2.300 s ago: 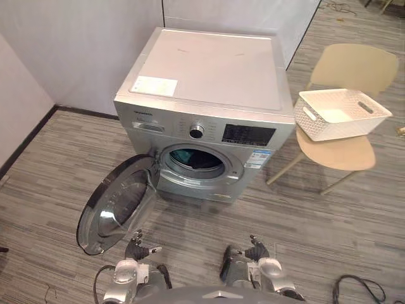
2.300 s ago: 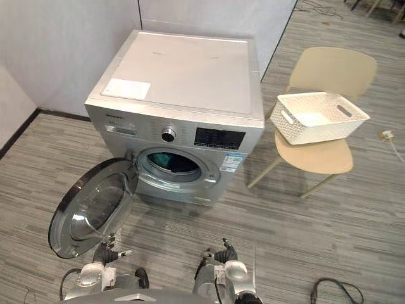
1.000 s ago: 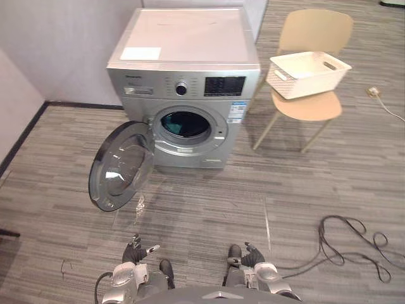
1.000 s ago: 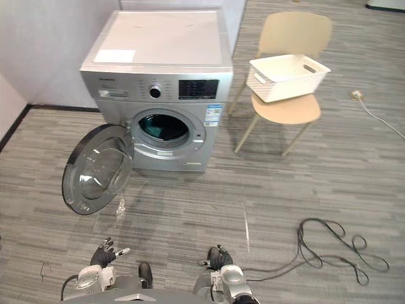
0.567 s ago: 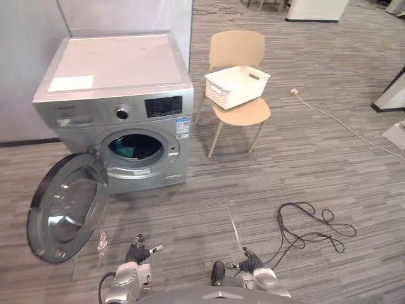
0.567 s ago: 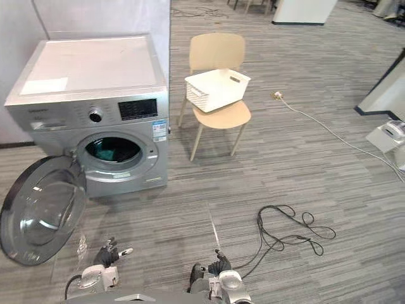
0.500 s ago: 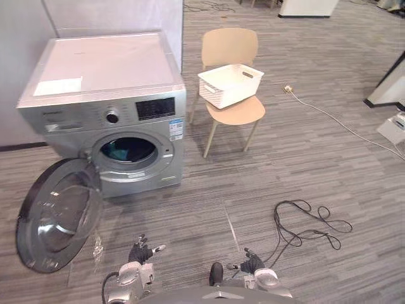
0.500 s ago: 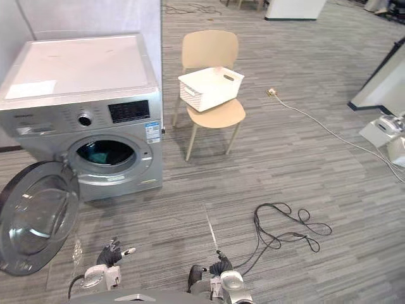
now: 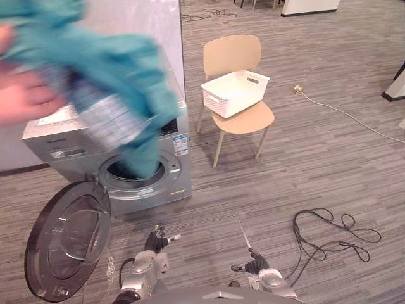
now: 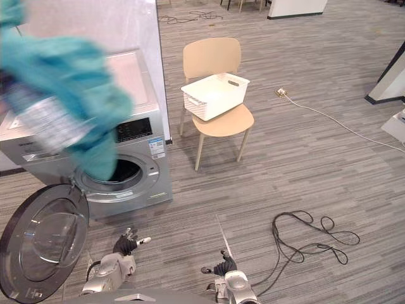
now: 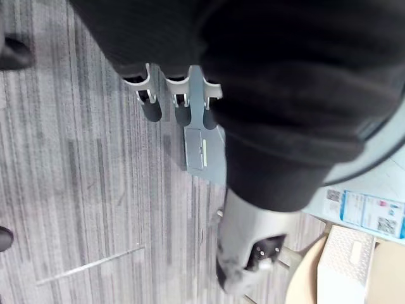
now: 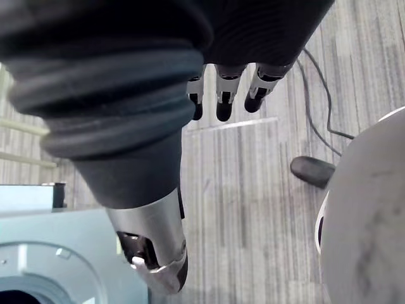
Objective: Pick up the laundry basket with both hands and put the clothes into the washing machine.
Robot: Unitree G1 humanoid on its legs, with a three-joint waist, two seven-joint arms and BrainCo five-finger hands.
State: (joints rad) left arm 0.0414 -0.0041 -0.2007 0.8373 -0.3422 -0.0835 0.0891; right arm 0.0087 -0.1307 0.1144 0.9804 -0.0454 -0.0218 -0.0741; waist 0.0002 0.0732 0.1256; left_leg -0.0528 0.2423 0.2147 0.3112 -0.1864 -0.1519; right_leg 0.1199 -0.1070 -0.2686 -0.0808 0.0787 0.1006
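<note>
Teal clothes [image 9: 123,66] hung as a smeared mass in front of the washer [image 9: 174,168], covering most of its top and control panel. Their lower end reached the drum opening, which was largely hidden. A checked grey piece among them was hard to make out. A pink blur [image 9: 22,95] beside them, at the washer's left, was a person's hand holding them. The door [image 9: 66,244] stood swung open at the washer's front left. The basket [image 9: 235,93] sat on a chair [image 9: 247,120] just right of the washer. Well in front of the washer, the left hand [image 9: 155,241] and right hand [image 9: 254,264] hung low, fingers [image 11: 152,109] straight and apart, holding nothing.
</note>
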